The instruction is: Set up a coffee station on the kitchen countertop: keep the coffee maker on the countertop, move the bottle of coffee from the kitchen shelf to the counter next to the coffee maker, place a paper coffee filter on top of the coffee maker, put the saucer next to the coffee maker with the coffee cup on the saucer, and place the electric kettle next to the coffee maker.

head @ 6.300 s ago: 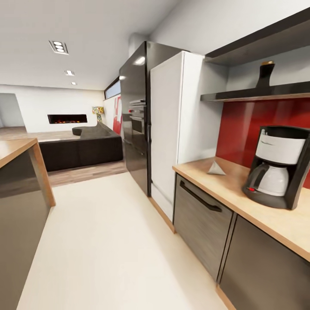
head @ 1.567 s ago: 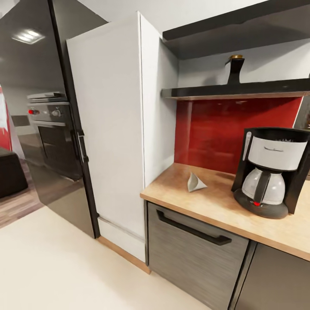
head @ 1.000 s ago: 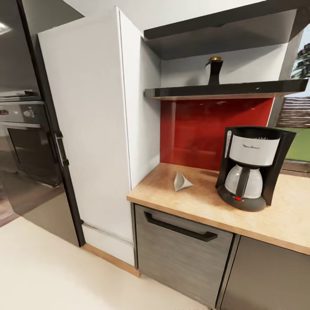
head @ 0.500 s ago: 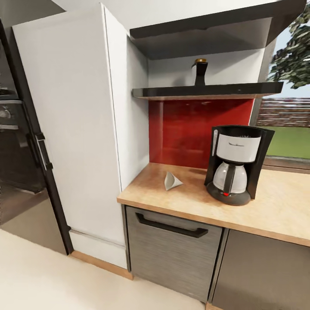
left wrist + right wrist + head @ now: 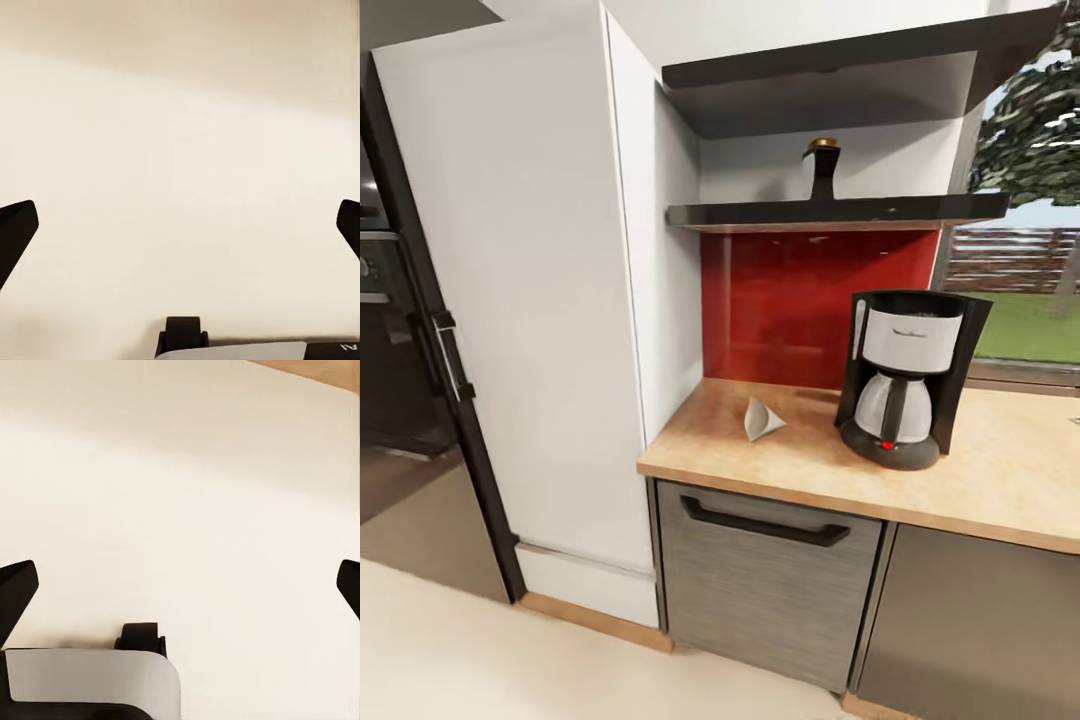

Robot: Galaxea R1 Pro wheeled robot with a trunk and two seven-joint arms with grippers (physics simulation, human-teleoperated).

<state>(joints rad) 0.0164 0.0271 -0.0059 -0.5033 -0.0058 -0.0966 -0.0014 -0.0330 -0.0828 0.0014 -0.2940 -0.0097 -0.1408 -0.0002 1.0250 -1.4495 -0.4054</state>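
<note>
The coffee maker (image 5: 905, 378) stands on the kitchen countertop (image 5: 1000, 480), black with a white upper body and a carafe. To its left a white paper coffee filter (image 5: 760, 419) lies on its side on the wood. Above, the bottle of coffee (image 5: 821, 170), dark with a gold cap, stands on the black kitchen shelf (image 5: 830, 212). My left gripper (image 5: 180, 232) is open over bare cream floor, fingertips (image 5: 15, 229) far apart. My right gripper (image 5: 180, 589) is open too, over the same floor. The saucer, coffee cup and electric kettle are out of view.
A tall white cabinet (image 5: 530, 300) stands left of the counter, with a dark oven unit (image 5: 390, 300) beyond it. Grey cabinet fronts (image 5: 770, 580) with a black handle sit under the slab. A red backsplash (image 5: 790, 310) and a window (image 5: 1030, 300) lie behind.
The camera has swung right and closed in on the counter; the coffee maker, filter and bottle now sit nearer the picture's middle. The things themselves have not moved.
</note>
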